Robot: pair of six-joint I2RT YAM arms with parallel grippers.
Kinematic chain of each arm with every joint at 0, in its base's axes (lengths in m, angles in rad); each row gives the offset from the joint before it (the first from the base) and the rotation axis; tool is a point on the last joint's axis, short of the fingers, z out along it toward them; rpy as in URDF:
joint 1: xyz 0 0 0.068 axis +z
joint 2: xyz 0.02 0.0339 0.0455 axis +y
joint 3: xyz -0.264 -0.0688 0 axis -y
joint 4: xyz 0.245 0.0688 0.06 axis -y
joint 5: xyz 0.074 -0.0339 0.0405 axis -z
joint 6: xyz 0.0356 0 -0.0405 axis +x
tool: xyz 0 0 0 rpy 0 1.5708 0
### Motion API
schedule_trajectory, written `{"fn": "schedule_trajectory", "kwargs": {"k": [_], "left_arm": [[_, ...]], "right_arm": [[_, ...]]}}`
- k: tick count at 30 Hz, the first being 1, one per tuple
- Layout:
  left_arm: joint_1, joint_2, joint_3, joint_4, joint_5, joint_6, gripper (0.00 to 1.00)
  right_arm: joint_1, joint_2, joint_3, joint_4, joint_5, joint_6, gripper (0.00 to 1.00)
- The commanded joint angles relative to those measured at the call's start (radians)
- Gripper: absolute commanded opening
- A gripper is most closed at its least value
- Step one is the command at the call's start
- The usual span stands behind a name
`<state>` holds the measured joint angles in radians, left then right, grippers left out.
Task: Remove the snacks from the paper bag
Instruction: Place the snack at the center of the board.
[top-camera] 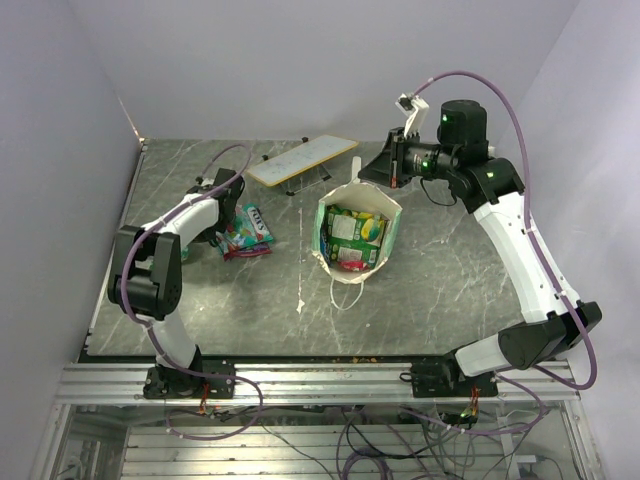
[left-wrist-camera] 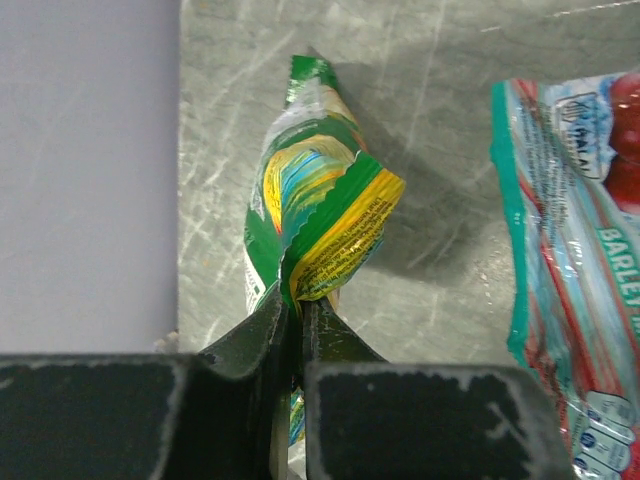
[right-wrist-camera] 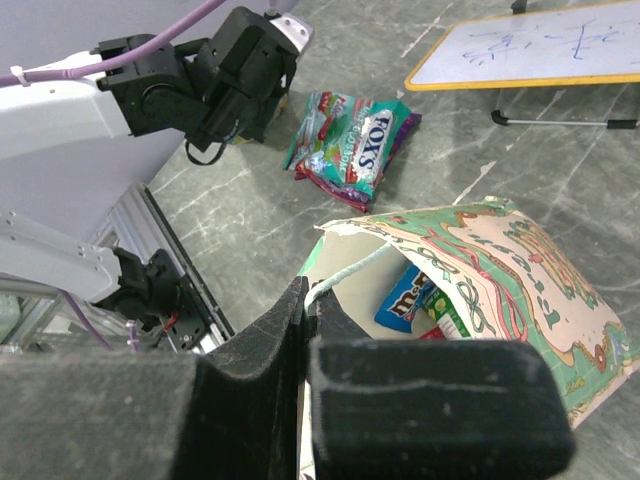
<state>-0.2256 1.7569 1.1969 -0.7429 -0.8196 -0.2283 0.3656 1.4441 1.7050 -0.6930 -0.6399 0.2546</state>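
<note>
My L gripper [left-wrist-camera: 300, 305] is pinched tight on a green pkt [left-wrist-camera: 320, 210]. It's green-yellow foil, w/ its crumpled end caught btwn my finger tips. The pkt sticks out ahead of me over the table [left-wrist-camera: 450, 120], close to the wall [left-wrist-camera: 90, 170] at the table's L edge. Can't tell if its far end touches the top. Just beside it in the L wrist view lies a teal pkt [left-wrist-camera: 570, 260] w/ red print, flat on the table and apart from the one I hold. Top view shows a small pile [top-camera: 245, 232] of pkts already out, well L of the bag [top-camera: 392, 228]. A teal one is on top, w/ purple and red edges under it. My R gripper [right-wrist-camera: 305, 300] is pressed shut on the handle [right-wrist-camera: 345, 272], a white cord loop at the bag's far-R rim. The cord runs from my finger tips straight to the rim. The bag sits mid-table, mint-green w/ printed sides, mouth open and tipped toward my R wrist cam. Its 2nd loop [top-camera: 348, 295] lies slack on the table at the near side. More snacks [top-camera: 352, 235] are in the bag: green and yellow-green on top, a red one at the near end, a blue one seen from the R wrist. A white board [top-camera: 302, 160] on black legs stands beyond the bag to its far L, not touching it.
</note>
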Motion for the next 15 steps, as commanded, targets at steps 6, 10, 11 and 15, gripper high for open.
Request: {"fn": "schedule_trajectory", "kwargs": {"k": [6,10,11,15], "left_arm": [[0.008,0.05,0.047,-0.068,0.199,-0.104,0.17],[0.017,-0.068,0.067,-0.103,0.307,-0.157,0.29],[0.02,-0.103,0.065,-0.108,0.341,-0.173,0.4],[0.031,-0.213,0.05,-0.129,0.424,-0.231,0.91]], "right_arm": [[-0.01,-0.031,-0.008,0.039,-0.027,0.004,0.0],[-0.011,-0.033,-0.008,0.042,-0.027,0.011,0.0],[-0.011,-0.033,-0.011,0.045,-0.027,0.013,0.0],[-0.012,-0.037,-0.026,0.062,-0.032,0.025,0.0]]}}
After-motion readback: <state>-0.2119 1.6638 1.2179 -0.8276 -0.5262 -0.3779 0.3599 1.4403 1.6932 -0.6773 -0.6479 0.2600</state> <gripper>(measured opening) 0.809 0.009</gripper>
